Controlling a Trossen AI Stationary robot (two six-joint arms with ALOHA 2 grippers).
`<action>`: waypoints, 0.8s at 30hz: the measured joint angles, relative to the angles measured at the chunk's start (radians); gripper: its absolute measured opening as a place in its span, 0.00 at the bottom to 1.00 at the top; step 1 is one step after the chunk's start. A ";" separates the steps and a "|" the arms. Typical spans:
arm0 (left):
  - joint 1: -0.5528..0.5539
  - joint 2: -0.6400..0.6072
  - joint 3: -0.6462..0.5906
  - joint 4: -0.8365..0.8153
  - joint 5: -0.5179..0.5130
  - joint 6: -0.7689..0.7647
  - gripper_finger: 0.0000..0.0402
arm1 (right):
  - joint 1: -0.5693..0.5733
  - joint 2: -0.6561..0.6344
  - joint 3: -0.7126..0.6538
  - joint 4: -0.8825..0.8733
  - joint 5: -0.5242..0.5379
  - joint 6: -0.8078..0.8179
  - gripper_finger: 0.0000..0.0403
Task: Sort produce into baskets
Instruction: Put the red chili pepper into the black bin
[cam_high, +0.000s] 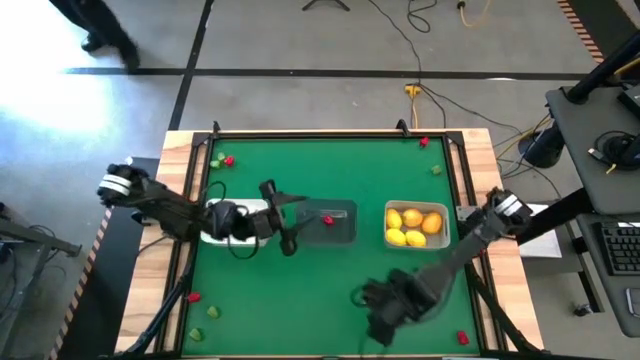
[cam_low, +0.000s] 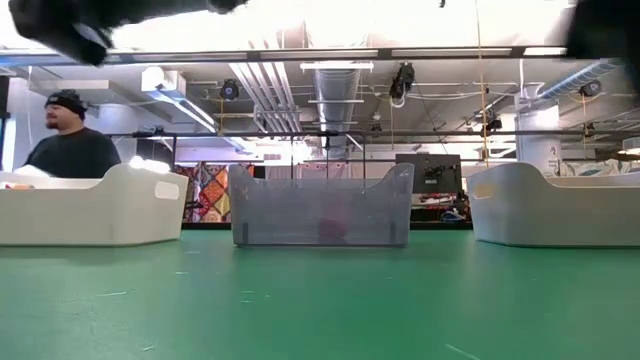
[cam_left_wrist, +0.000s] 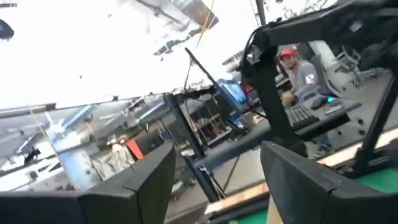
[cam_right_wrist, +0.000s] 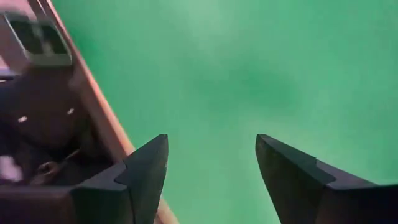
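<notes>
Three baskets stand in a row across the table's middle: a white one (cam_high: 222, 232) under my left arm, a transparent grey one (cam_high: 340, 225) holding one red piece (cam_high: 328, 220), and a pale one (cam_high: 415, 208) with several yellow and orange fruits (cam_high: 412, 225) lying in it. Small red and green pieces lie loose near the table's corners, such as a red one (cam_high: 228, 160) at the far left. My left gripper (cam_high: 284, 215) (cam_left_wrist: 217, 149) hangs open between the white and grey baskets, tipped upward. My right gripper (cam_high: 374, 312) (cam_right_wrist: 211, 140) is open above bare green table by the near edge.
More loose pieces: red (cam_high: 424, 142) and green (cam_high: 436, 170) far right, red (cam_high: 195, 296) and green (cam_high: 213, 312) near left, red (cam_high: 462, 338) near right. The wooden table rim (cam_right_wrist: 93, 106) runs beside my right gripper. A person (cam_low: 70, 140) stands beyond the table.
</notes>
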 joint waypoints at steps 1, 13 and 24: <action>0.024 0.021 0.009 0.015 0.025 -0.001 0.55 | 0.029 0.000 0.000 -0.017 -0.025 0.075 0.59; 0.127 0.234 0.257 0.005 0.042 -0.026 0.55 | 0.228 0.021 -0.015 -0.181 -0.458 0.658 0.67; 0.128 0.258 0.289 -0.001 0.026 -0.005 0.55 | 0.245 0.039 -0.187 -0.057 -0.665 0.643 0.63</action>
